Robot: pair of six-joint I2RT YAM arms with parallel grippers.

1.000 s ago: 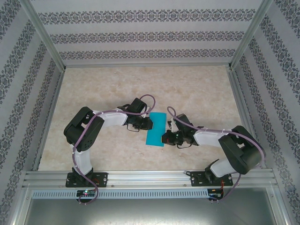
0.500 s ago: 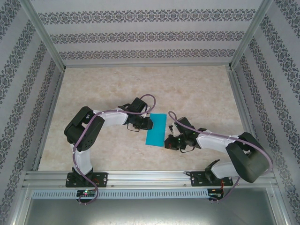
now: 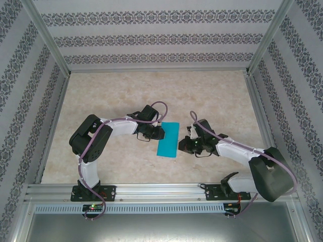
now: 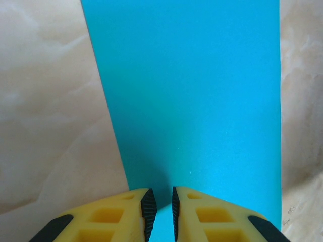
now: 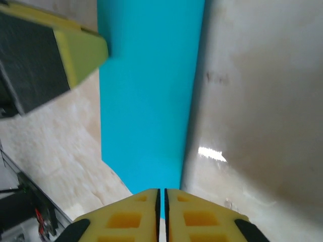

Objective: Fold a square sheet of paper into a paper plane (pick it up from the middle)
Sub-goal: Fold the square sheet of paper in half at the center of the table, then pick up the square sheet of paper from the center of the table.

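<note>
Left gripper (image 4: 160, 194) slightly ajar on paper (image 4: 192, 91)

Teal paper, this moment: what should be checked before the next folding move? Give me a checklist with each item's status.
1. Teal paper lies on the table: ok, it looks flat in the top view.
2. Fold progress: not ok as a plane. It is a narrow rectangle without point or wings.
3. Left gripper at the paper's left edge: ok, jaws a slit apart with teal between.
4. Left gripper clamping the paper: cannot tell.
5. Right gripper at the opposite edge: ok, jaws almost together. Whether it pinches the paper: cannot tell.
6. Grippers apart from each other: ok, the paper lies between them.
</note>
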